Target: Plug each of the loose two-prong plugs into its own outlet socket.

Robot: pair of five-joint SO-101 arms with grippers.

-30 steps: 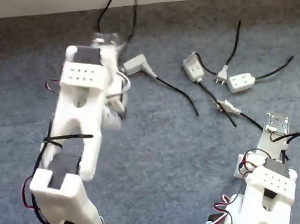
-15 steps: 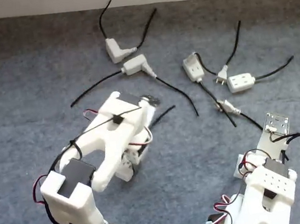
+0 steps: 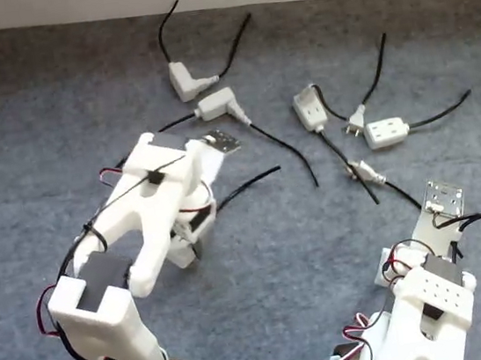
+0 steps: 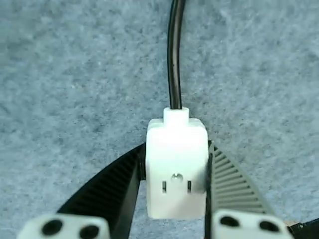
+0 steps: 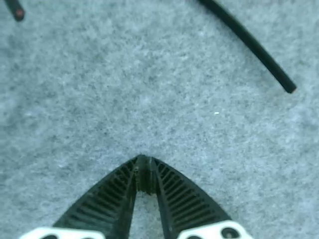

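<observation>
Left wrist view first: what have the left fingers [image 4: 119,186] got?

They're clamped on the two flanks of a white socket block [image 4: 175,149]. Its slotted face is turned toward the camera, and its black cord [image 4: 174,55] runs away over the grey surface [image 4: 60,74].

And the other side?

The right fingers [image 5: 117,201] are pressed together on nothing, hanging just above the surface, with a bare cord end [image 5: 279,82] lying beyond them. In the high view the right arm [image 3: 429,297] sits at the near-right edge. The left arm [image 3: 139,220] is bent low at the near left, the held cord trailing out from under it.

Where are the plugs?

One loose plug [image 3: 356,120] and a second plug [image 3: 365,170] lie toward the far right, near a small socket [image 3: 309,109] and a wider socket [image 3: 387,131]. Two more white pieces [image 3: 185,82] lie close together at the far middle. I can't tell which of those is plug and which is socket.

So how is this step done well?

As I judge it, grip the flanks alone so both slots are uncovered, and turn that face toward the right arm. The right fingers would need to part and take a plug by its body behind the prongs. Then square the prongs to the slots and push straight along their axis. A tilted push would likely skid off the face or twist the block in the grip, and a snagged cord could drag it askew
</observation>
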